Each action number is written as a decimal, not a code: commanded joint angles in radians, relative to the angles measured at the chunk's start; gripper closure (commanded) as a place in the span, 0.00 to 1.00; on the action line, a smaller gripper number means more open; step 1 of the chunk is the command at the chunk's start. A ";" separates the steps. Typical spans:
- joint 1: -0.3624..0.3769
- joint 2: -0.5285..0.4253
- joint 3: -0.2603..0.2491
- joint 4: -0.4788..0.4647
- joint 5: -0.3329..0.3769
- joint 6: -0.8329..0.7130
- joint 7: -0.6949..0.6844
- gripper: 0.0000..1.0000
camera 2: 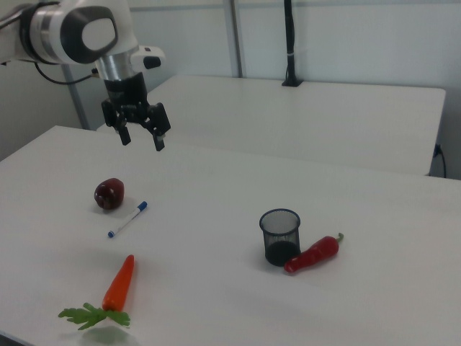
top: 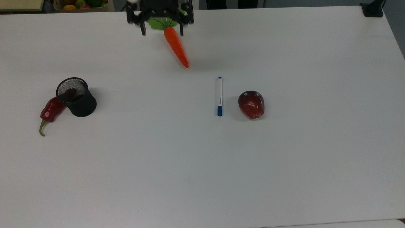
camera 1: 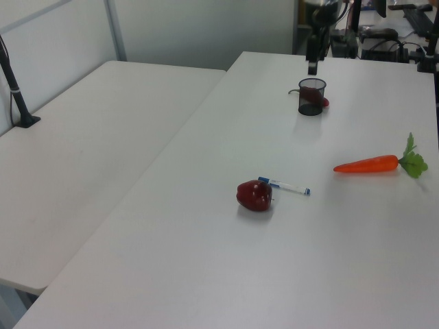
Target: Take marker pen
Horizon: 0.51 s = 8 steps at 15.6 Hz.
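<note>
The marker pen (top: 219, 96), white with a blue cap, lies flat on the white table (top: 202, 174), just to the left of a red apple (top: 251, 104) in the top view. It also lies beside the apple (camera 1: 254, 195) as the marker pen (camera 1: 285, 186) and as the marker pen (camera 2: 127, 220). My gripper (top: 162, 31) hangs open and empty at the top view's upper edge, over the carrot's leaves. In the right view the gripper (camera 2: 142, 140) is well above the table, far from the pen. The gripper (camera 1: 313, 67) is high over the black cup in the left view.
An orange carrot (top: 176, 47) lies near the back edge. A black mesh cup (top: 77, 97) and a dark red chilli (top: 50, 110) sit at the top view's left. A fruit box (top: 80, 4) stands beyond the table. A second table (camera 1: 89, 137) adjoins.
</note>
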<state>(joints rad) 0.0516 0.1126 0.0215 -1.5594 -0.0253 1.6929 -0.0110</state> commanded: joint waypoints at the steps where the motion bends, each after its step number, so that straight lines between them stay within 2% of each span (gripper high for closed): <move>1: -0.016 -0.079 -0.003 -0.037 -0.016 -0.056 0.008 0.00; 8: -0.026 -0.094 -0.003 -0.034 -0.054 -0.079 0.003 0.00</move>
<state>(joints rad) 0.0274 0.0458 0.0207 -1.5642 -0.0629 1.6319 -0.0110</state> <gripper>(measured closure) 0.000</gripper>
